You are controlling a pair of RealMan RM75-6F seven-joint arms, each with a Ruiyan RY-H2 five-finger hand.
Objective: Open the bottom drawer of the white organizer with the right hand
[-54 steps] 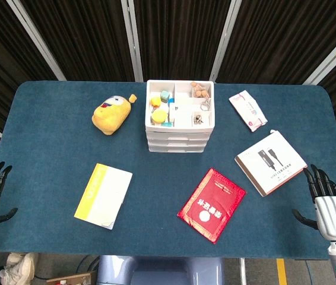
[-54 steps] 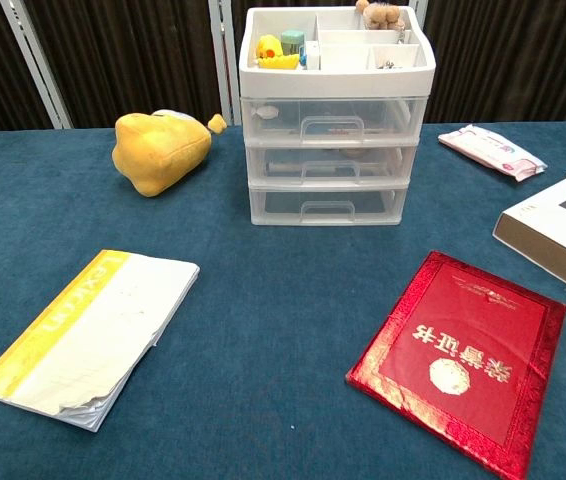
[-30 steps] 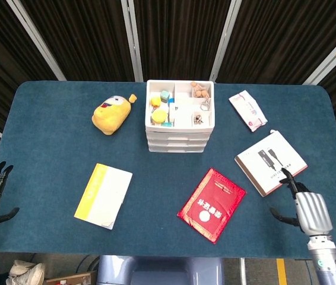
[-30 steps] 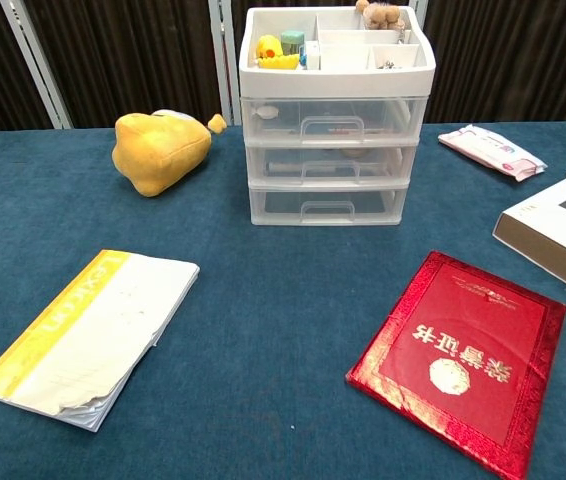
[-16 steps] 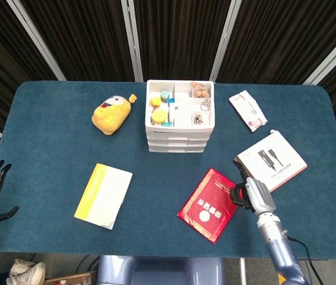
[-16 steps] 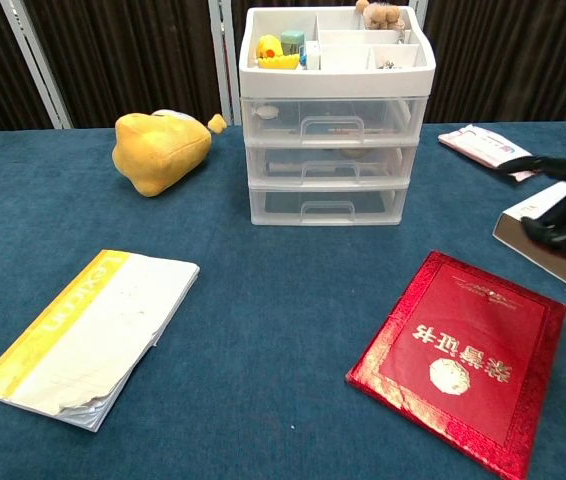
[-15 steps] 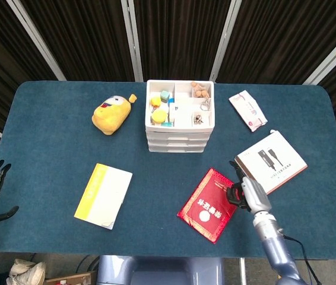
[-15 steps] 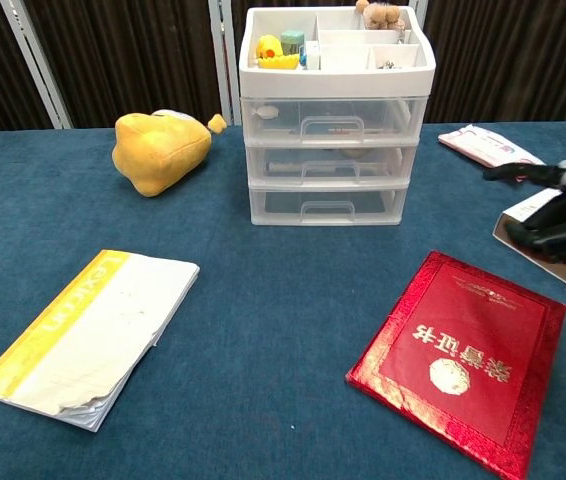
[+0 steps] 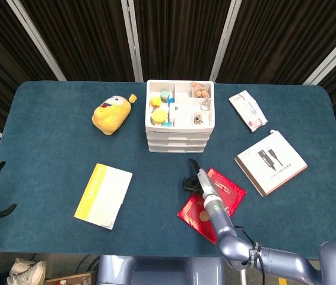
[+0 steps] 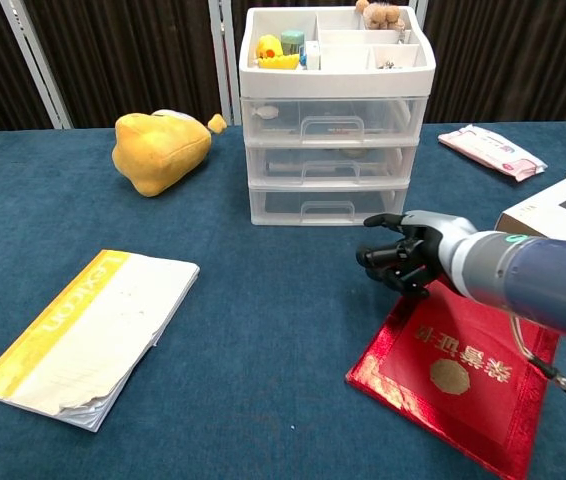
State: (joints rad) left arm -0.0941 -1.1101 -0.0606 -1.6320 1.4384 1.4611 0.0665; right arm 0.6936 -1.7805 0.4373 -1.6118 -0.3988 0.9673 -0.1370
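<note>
Approach step. Right hand (image 10: 403,258) hovers above the red booklet (image 10: 460,372), fingers curled in, holding nothing, just short of the organizer (image 10: 331,120). Bottom drawer (image 10: 327,206) closed, at stack base. Next: reach in, hook handle (image 10: 327,208), pull.
</note>
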